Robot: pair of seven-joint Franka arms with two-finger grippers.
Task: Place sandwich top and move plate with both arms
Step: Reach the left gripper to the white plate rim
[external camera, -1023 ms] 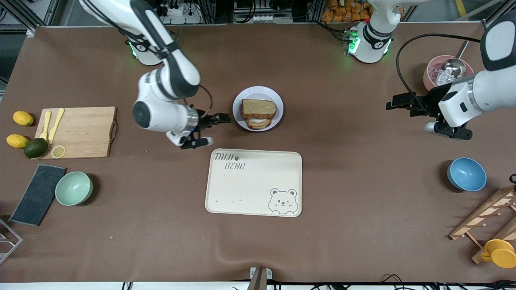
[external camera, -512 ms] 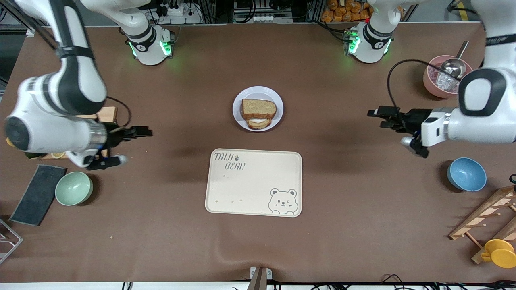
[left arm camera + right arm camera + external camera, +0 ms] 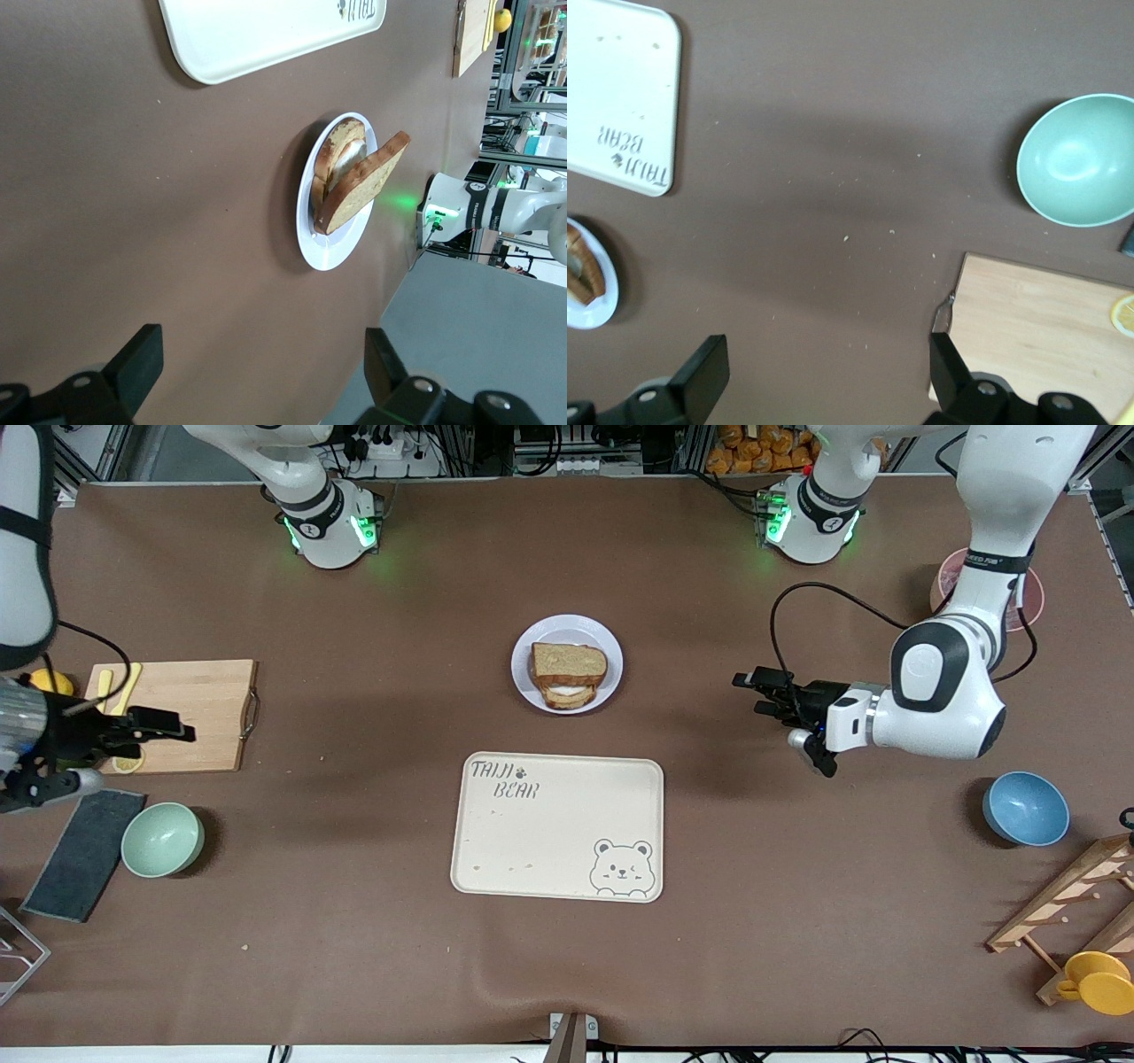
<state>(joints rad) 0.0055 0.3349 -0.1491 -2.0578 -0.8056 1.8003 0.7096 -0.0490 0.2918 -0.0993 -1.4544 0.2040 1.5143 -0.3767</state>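
Observation:
The plate [image 3: 609, 646] sits at the table's middle, farther from the front camera than the tray. On it the sandwich top [image 3: 569, 662] lies over the lower slices, resting at a slant in the left wrist view [image 3: 365, 181], where the plate [image 3: 326, 252] shows too. My left gripper [image 3: 758, 694] hangs open over bare cloth beside the plate, toward the left arm's end, with nothing between its fingers [image 3: 133, 365]. My right gripper [image 3: 170, 726] is open and empty over the edge of the wooden cutting board [image 3: 190, 704]; its fingers [image 3: 950, 363] frame bare cloth.
The cream bear-print tray [image 3: 556, 828] lies nearer the camera than the plate. A mint bowl [image 3: 162, 839], dark cloth [image 3: 81, 853] and lemons [image 3: 49, 684] sit at the right arm's end. A blue bowl [image 3: 1025, 808], wooden rack [image 3: 1072, 908] and pink bowl [image 3: 1028, 593] are at the left arm's end.
My right arm has swung away from the plate to over the cutting board. My left gripper has come in toward the plate. Both stayed open; the sandwich has not moved.

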